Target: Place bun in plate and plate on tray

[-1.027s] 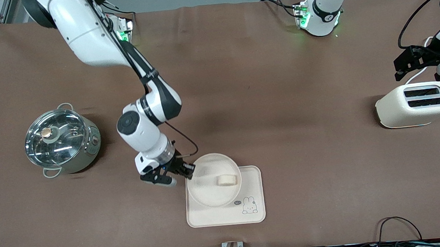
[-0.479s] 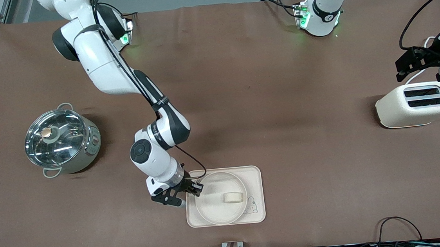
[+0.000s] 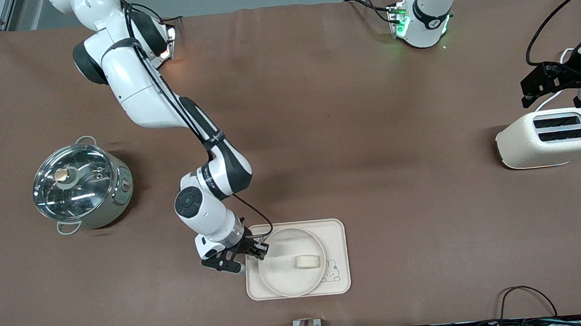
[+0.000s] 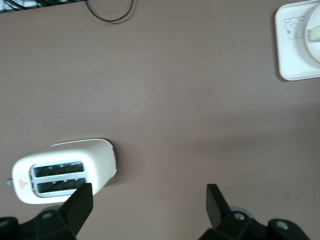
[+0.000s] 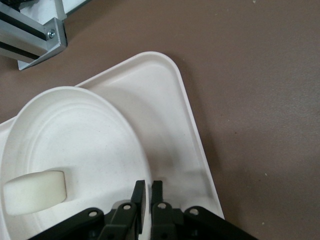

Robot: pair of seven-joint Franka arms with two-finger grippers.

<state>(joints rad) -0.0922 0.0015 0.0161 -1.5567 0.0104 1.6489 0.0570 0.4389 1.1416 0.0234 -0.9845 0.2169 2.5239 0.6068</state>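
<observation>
The round cream plate lies on the rabbit-printed tray, with the pale bun inside it. My right gripper is shut on the plate's rim at the edge toward the right arm's end of the table. The right wrist view shows its fingers pinching the rim, with the plate, bun and tray. My left gripper is open and empty, waiting over the toaster's end of the table; in its wrist view the left gripper shows bare table between its fingers.
A cream toaster stands at the left arm's end, also in the left wrist view. A steel pot with a glass lid stands at the right arm's end. Cables lie along the table's front edge.
My right gripper has carried the plate with the bun toward the front camera and down onto the tray. In the last half second it hardly moved. The left arm has stayed put.
</observation>
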